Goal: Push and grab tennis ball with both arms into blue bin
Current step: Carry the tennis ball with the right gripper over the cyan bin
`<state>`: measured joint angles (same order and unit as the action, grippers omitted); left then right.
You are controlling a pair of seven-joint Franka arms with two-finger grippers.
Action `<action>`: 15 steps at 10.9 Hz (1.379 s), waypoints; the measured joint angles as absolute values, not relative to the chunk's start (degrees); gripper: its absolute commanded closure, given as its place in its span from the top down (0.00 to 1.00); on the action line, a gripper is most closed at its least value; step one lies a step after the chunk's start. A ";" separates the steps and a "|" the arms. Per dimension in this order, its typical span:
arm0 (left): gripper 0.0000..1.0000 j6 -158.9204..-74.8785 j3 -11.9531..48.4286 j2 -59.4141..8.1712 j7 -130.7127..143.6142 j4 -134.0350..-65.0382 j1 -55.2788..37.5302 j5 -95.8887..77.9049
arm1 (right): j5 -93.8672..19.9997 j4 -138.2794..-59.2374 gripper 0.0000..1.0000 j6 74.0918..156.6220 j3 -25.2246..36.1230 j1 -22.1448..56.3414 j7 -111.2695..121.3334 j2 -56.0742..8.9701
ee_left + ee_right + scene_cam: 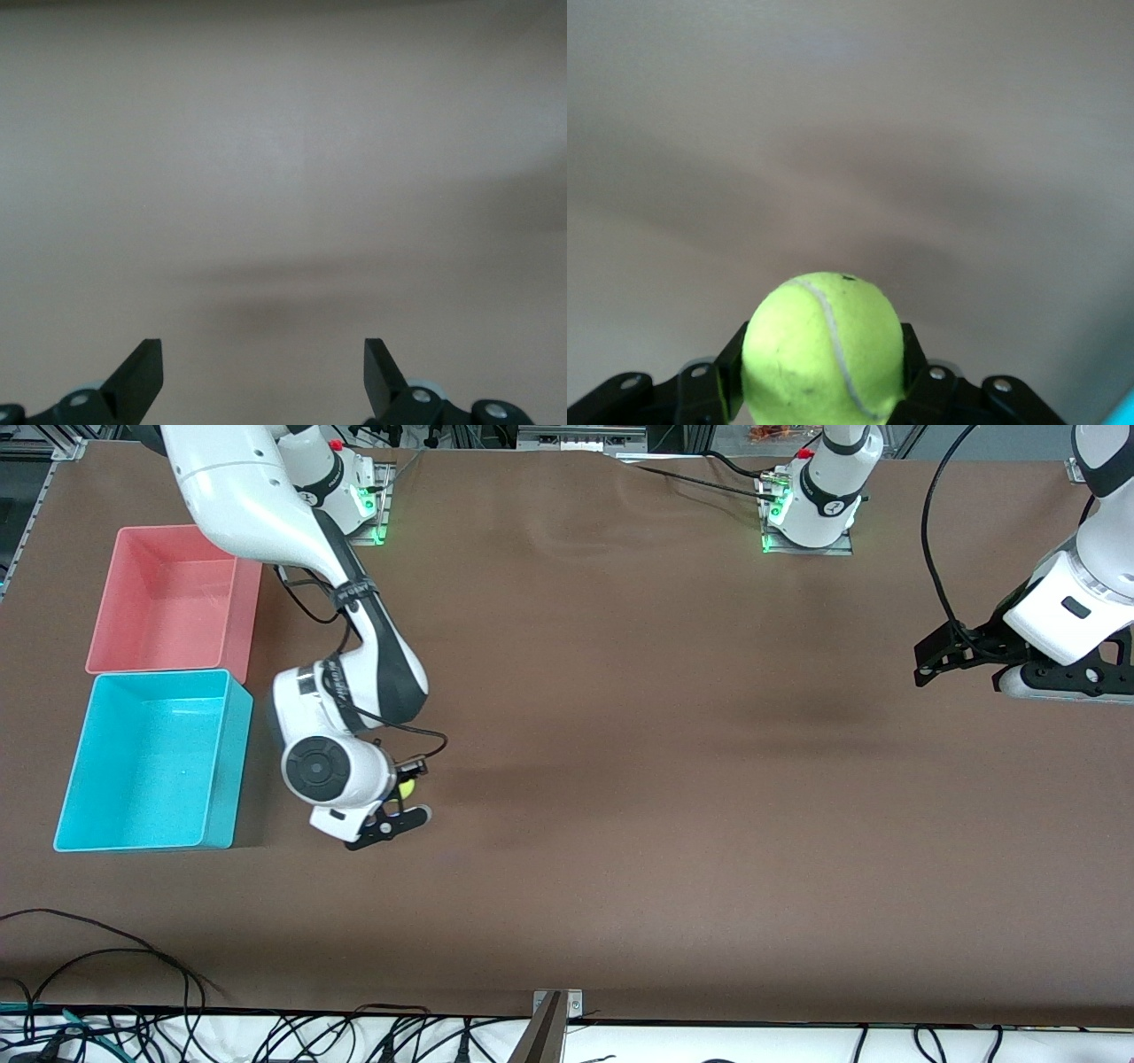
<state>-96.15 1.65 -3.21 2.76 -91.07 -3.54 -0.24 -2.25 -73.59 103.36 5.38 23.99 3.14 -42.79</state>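
Observation:
The yellow-green tennis ball (406, 788) sits between the black fingers of my right gripper (403, 793), which is shut on it over the brown table, beside the blue bin (151, 762). In the right wrist view the ball (824, 350) fills the space between both fingers (731, 359), with a white seam across it. A sliver of the blue bin shows at that view's edge (1125, 409). My left gripper (961, 657) is open and empty, waiting over the table at the left arm's end. In the left wrist view its fingertips (142, 376) stand wide apart over bare table.
A pink bin (173, 598) stands against the blue bin, farther from the front camera. Cables (106, 957) lie along the table's front edge. The brown table (664, 779) spreads wide between the two arms.

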 measured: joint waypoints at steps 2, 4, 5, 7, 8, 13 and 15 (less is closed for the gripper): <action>1.00 -96.12 1.71 -3.22 2.76 -91.08 -3.57 -0.25 | -2.24 -71.92 0.20 98.11 9.02 23.90 5.24 -40.36; 1.00 -96.06 1.78 -3.25 2.76 -91.08 -3.65 -0.25 | -2.24 -71.79 0.20 92.05 13.72 23.63 7.15 -37.75; 1.00 -96.05 1.80 -3.27 2.76 -91.09 -3.66 -0.26 | -2.23 -71.79 0.20 89.74 16.41 23.49 8.03 -36.74; 1.00 -96.01 1.85 -3.29 2.76 -91.09 -3.68 -0.26 | -2.25 -72.13 0.20 87.21 22.37 22.99 13.51 -36.22; 1.00 -95.99 1.87 -3.32 2.76 -91.09 -3.68 -0.26 | -2.26 -72.89 0.20 86.88 24.12 21.63 17.15 -36.29; 1.00 -95.41 1.93 -3.45 2.76 -91.16 -3.74 -0.27 | -4.27 -79.39 0.20 86.68 25.02 10.38 31.95 -36.63; 1.00 -95.35 1.99 -3.56 2.76 -91.18 -3.84 -0.27 | -7.06 -83.53 0.20 86.83 25.04 7.14 35.55 -37.10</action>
